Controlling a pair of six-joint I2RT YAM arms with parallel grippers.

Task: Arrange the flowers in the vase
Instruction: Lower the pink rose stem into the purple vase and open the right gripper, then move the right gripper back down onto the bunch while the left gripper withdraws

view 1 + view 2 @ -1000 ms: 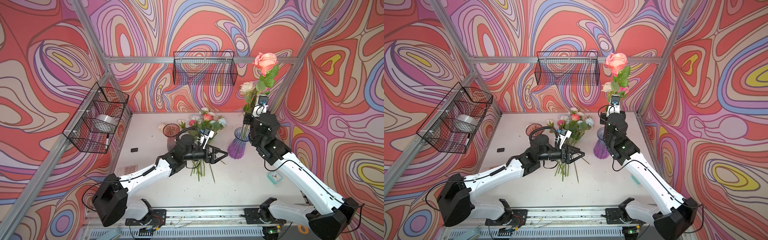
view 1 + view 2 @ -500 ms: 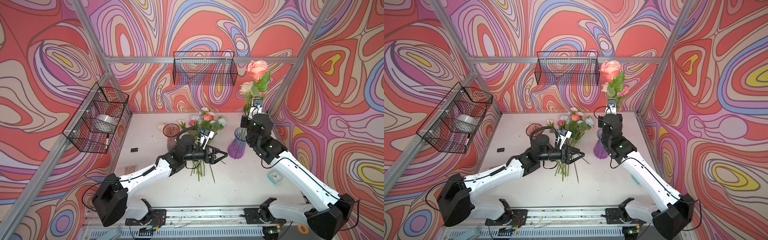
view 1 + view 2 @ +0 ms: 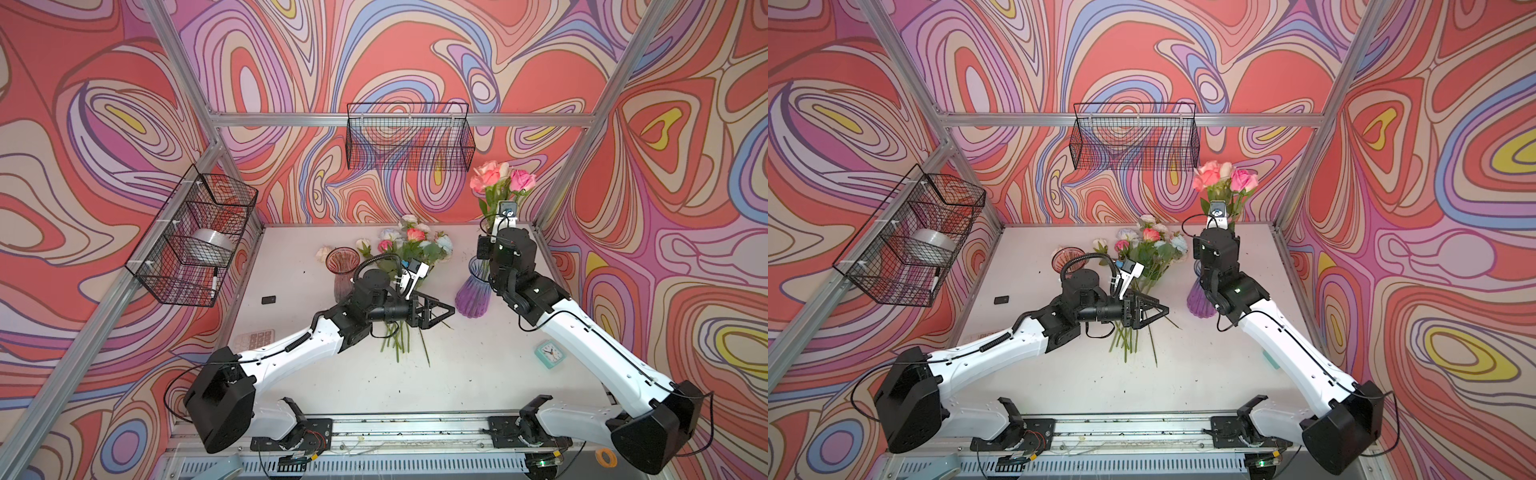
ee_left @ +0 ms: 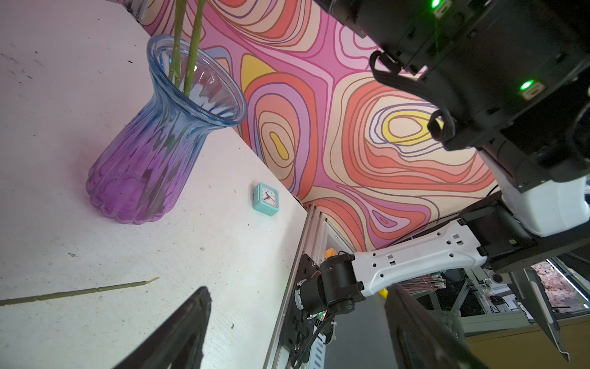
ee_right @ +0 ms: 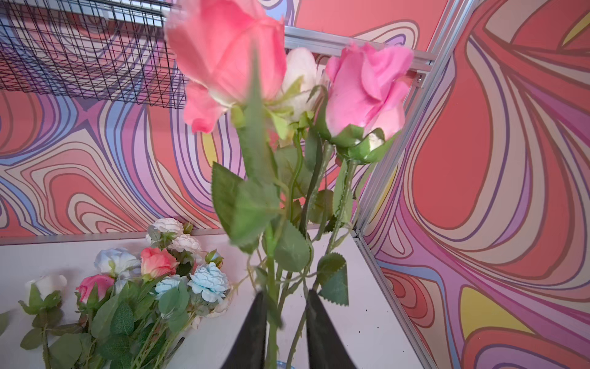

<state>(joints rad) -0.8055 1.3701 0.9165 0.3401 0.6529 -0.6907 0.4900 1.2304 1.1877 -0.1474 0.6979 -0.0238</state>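
Note:
A purple-and-blue glass vase (image 3: pixel 471 293) (image 3: pixel 1200 299) (image 4: pixel 143 159) stands at the table's right. Three flowers (image 3: pixel 500 178) (image 3: pixel 1223 178) rise from it: a coral rose (image 5: pixel 223 54), a white bloom and a pink rose. My right gripper (image 5: pixel 285 292) is just above the vase rim, open, with their stems passing loosely between its fingers. The other flowers (image 3: pixel 409 249) (image 3: pixel 1150 245) (image 5: pixel 153 281) lie in a pile mid-table. My left gripper (image 3: pixel 446 309) (image 3: pixel 1163 311) (image 4: pixel 297 289) hovers over the pile's stems, pointing at the vase, wide open and holding nothing.
A reddish glass vase (image 3: pixel 343 270) stands left of the pile. A teal clock (image 3: pixel 548 353) (image 4: pixel 266 198) lies near the right edge, under the right arm. A calculator (image 3: pixel 253 338) and a small black item (image 3: pixel 269 299) lie at the left. Wire baskets (image 3: pixel 409 137) (image 3: pixel 195 237) hang on the walls.
The right gripper came down with the coral rose until its stem stood in the vase, then its jaws parted. The left arm has not moved.

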